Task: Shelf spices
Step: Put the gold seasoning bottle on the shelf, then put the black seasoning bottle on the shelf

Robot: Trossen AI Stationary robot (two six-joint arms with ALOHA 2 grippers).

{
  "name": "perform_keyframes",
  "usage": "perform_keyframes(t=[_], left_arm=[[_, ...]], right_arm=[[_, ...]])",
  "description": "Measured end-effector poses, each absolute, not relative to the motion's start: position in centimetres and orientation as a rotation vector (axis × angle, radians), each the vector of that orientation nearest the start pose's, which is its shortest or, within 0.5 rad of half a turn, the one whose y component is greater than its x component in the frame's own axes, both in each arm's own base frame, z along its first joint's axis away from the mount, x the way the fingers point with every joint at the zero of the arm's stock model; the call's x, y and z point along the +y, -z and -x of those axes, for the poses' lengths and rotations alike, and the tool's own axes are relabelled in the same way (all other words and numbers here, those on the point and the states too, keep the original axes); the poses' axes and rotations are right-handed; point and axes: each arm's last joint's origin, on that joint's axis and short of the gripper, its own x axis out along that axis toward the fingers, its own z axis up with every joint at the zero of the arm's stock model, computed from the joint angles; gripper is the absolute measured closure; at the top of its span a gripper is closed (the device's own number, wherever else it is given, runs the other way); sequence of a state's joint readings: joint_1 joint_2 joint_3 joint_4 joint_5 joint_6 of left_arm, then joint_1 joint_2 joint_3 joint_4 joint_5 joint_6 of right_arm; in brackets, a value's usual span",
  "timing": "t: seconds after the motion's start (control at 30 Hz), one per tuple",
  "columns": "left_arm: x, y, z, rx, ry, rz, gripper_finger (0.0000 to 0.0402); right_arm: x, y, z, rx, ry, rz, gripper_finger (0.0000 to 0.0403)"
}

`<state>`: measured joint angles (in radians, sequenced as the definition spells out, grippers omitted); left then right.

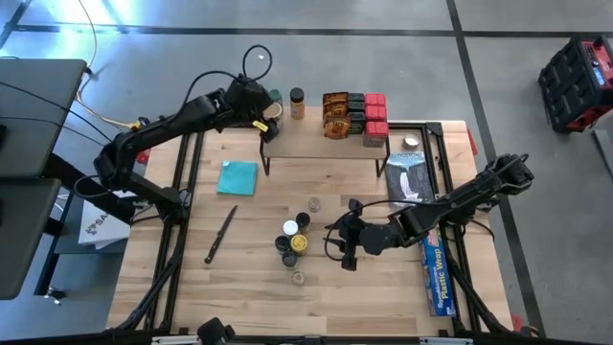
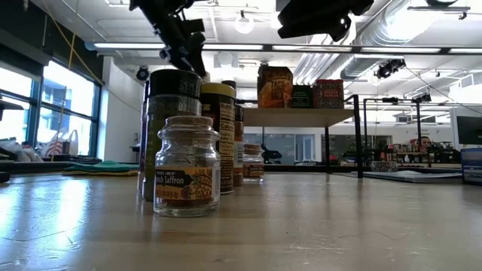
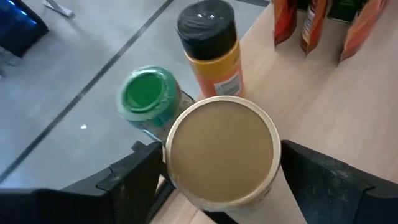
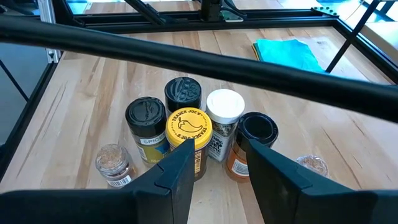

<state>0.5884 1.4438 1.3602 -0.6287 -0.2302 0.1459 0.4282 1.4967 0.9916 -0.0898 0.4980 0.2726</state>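
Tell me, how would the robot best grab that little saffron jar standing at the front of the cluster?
Probably from above, fingers closing on the saffron jar at its narrow neck under the lid: it stands upright, apart from the taller jars behind, with bare table around it.

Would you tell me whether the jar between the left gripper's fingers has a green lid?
No, the jar between the left gripper's fingers has a tan lid; the green-lidded jar stands beside it.

Teal cloth (image 1: 238, 177), black knife (image 1: 220, 235), blue plastic-wrap box (image 1: 436, 271).
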Motion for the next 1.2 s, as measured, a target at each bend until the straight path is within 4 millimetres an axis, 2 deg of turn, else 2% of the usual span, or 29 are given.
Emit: perform_keyframes(t=[0.27,0.53,0.73,0.9,1.03,1.2], left_arm=[[16.6,-35.9,-24.2,0.72,-0.743,-0.038,0.0085],[13.1,-38.5,-22.9,0.634,-0.723,-0.085,0.0085],[8.6,-39.7,-22.1,0.587,-0.604,-0.036,0.0085],[3.9,-39.1,-22.6,0.636,-0.48,0.002,0.0085],[-0.1,-37.8,-23.6,0.664,-0.435,-0.026,0.0085],[-4.9,-34.4,-24.1,0.71,-0.366,-0.026,0.0085]], right_arm=[[12.1,-24.9,-29.8,0.517,0.139,0.0,0.0263],[12.1,-24.9,-29.8,0.516,0.142,-0.012,0.0263],[12.1,-24.8,-29.8,0.519,0.132,-0.019,0.0263],[12.1,-24.9,-29.8,0.517,0.131,-0.02,0.0263],[12.1,-24.9,-29.8,0.515,0.133,-0.031,0.0263],[12.1,-24.9,-29.8,0.514,0.136,-0.045,0.0263]])
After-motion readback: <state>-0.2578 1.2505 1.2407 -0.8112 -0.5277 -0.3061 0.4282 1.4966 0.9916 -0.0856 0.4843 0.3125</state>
